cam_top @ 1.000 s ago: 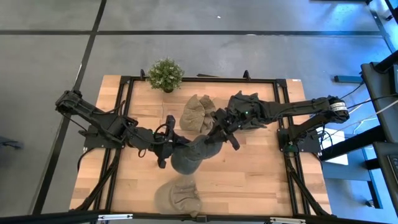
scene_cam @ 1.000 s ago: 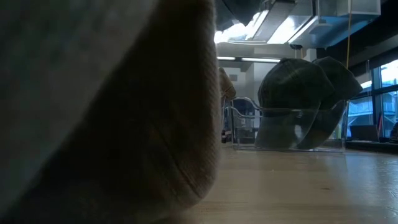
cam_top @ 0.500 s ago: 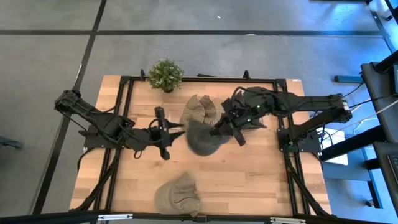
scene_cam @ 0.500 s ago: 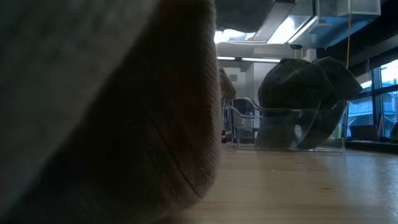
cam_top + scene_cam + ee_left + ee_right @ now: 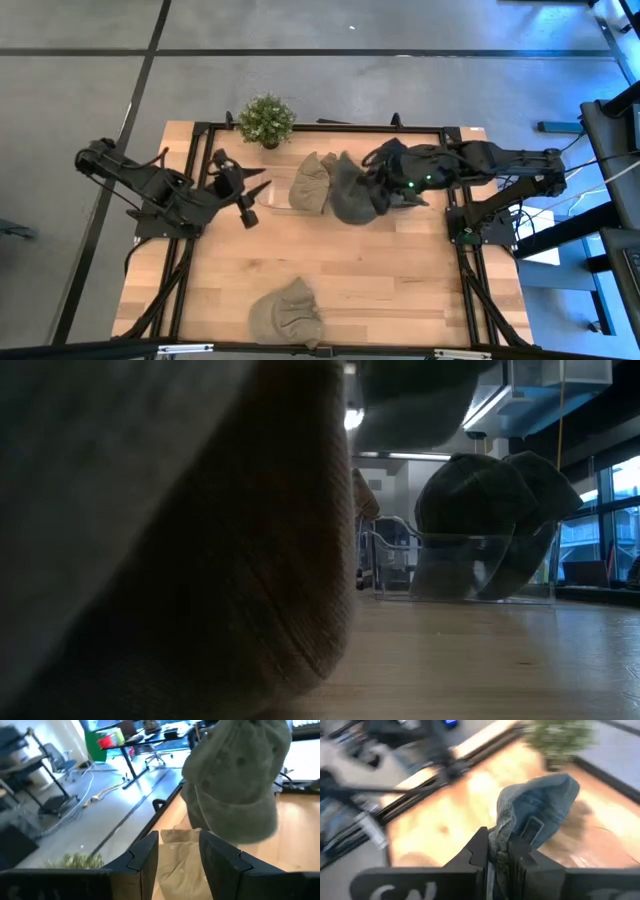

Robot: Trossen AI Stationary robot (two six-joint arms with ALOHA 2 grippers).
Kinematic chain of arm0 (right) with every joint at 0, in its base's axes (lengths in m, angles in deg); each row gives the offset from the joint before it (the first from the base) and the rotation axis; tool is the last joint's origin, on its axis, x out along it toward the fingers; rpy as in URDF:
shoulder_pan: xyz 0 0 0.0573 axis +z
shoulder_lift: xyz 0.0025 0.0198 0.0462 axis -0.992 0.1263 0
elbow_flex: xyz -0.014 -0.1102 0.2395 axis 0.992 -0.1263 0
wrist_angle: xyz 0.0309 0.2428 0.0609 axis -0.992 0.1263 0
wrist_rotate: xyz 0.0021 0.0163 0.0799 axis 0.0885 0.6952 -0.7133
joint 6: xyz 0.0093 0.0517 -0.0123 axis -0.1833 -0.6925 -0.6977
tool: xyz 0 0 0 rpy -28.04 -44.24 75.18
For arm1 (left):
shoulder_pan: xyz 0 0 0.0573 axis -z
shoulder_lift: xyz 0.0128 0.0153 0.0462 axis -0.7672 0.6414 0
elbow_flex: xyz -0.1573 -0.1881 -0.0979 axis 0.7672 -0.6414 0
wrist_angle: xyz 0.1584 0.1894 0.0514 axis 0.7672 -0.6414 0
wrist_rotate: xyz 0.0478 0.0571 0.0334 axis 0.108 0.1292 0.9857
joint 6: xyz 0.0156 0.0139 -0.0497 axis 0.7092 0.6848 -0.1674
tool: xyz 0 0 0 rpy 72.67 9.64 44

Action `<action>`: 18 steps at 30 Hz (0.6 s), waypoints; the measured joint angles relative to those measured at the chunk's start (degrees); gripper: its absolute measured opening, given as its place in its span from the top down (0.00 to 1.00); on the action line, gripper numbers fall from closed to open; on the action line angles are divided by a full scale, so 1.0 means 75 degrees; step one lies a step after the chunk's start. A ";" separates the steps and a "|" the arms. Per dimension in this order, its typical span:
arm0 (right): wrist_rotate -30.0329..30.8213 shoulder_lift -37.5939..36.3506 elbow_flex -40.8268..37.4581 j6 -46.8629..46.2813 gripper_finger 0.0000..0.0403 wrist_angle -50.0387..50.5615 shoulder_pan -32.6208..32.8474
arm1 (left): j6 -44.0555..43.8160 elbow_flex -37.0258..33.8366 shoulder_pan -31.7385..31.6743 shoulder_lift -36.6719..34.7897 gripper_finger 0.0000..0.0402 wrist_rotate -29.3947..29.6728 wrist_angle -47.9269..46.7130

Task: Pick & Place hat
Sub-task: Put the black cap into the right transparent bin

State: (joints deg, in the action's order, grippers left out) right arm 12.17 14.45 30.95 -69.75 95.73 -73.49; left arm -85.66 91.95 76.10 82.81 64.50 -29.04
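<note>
My right gripper (image 5: pixel 374 190) is shut on a grey-green hat (image 5: pixel 350 190) and holds it in the air at the table's far middle, right beside the tan hats (image 5: pixel 312 183) resting in a clear rack (image 5: pixel 470 595). In the low view the held hat (image 5: pixel 415 400) shows high above the table. My left gripper (image 5: pixel 254 200) stands open at the far left, apart from the hat, its fingers (image 5: pixel 147 857) empty and pointing toward it. A third tan hat (image 5: pixel 285 312) lies crown up at the near edge. My right gripper pinches the hat's rim (image 5: pixel 506 832) between its two fingers, next to the back strap's buckle (image 5: pixel 532 827). The fingers come from the table's right, slanting down. The hat is lifted clear of the table, its bluish inside turned toward the wrist camera.
A small potted plant (image 5: pixel 266 120) stands at the far edge, left of the rack. The near hat (image 5: pixel 170 540) fills the low view's left half. Bare wood (image 5: pixel 400 270) lies between the rack and the near hat.
My left gripper has opened, let go of the grey-green hat, rolled, and drawn back toward the table's far left. My right gripper has risen and tipped, carrying the hat from the table's middle toward the far edge until it hangs beside the tan hats.
</note>
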 joint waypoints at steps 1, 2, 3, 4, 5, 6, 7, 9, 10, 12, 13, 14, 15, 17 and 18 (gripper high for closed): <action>0.0307 0.0000 -0.0047 -0.0197 0.92 0.0095 0.0000 | -0.0186 -0.0114 -0.0029 -0.0082 0.66 0.0028 -0.0003; 0.0552 0.0000 -0.0101 -0.0349 0.92 0.0162 0.0000 | -0.0361 -0.0225 -0.0054 -0.0156 0.66 0.0047 0.0003; 0.0733 0.0003 -0.0133 -0.0452 0.92 0.0224 -0.0003 | -0.0505 -0.0333 -0.0089 -0.0223 0.66 0.0049 0.0009; 0.0861 0.0012 -0.0136 -0.0503 0.92 0.0229 -0.0006 | -0.0627 -0.0440 -0.0119 -0.0272 0.66 0.0053 0.0016; 0.0945 0.0012 -0.0136 -0.0519 0.92 0.0177 -0.0006 | -0.0749 -0.0535 -0.0151 -0.0304 0.66 0.0054 0.0020; 0.1065 -0.0004 -0.0134 -0.0575 0.92 0.0153 -0.0006 | -0.0839 -0.0605 -0.0192 -0.0314 0.66 0.0056 0.0008; 0.1214 -0.0033 -0.0133 -0.0691 0.91 0.0160 -0.0006 | -0.0903 -0.0665 -0.0228 -0.0315 0.67 0.0053 0.0007; 0.1471 -0.0050 -0.0130 -0.0751 0.91 0.0178 -0.0006 | -0.0928 -0.0740 -0.0302 -0.0312 0.67 0.0049 0.0010; 0.1555 -0.0050 -0.0130 -0.0762 0.91 0.0177 -0.0006 | -0.0925 -0.0776 -0.0338 -0.0312 0.67 0.0054 0.0040; 0.1723 -0.0044 -0.0130 -0.0829 0.91 0.0185 -0.0009 | -0.0927 -0.0849 -0.0407 -0.0309 0.66 0.0047 0.0053; 0.1781 -0.0044 -0.0130 -0.0840 0.91 0.0182 -0.0009 | -0.0925 -0.0889 -0.0438 -0.0309 0.66 0.0015 0.0067; 0.1821 -0.0051 -0.0130 -0.0858 0.91 0.0181 -0.0017 | -0.0925 -0.0920 -0.0467 -0.0309 0.66 -0.0013 0.0064; 0.1870 -0.0066 -0.0130 -0.0891 0.91 0.0182 -0.0038 | -0.0925 -0.0935 -0.0495 -0.0306 0.66 -0.0021 0.0058; 0.1922 -0.0077 -0.0130 -0.0913 0.91 0.0180 -0.0064 | -0.0924 -0.0946 -0.0531 -0.0306 0.66 -0.0021 0.0064; 0.1948 -0.0079 -0.0130 -0.0925 0.91 0.0180 -0.0068 | -0.0925 -0.0946 -0.0555 -0.0306 0.66 -0.0021 0.0064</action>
State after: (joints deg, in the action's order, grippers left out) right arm 26.78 13.85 29.97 -76.69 97.08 -73.99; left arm -92.59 84.85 71.94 80.51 64.34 -28.56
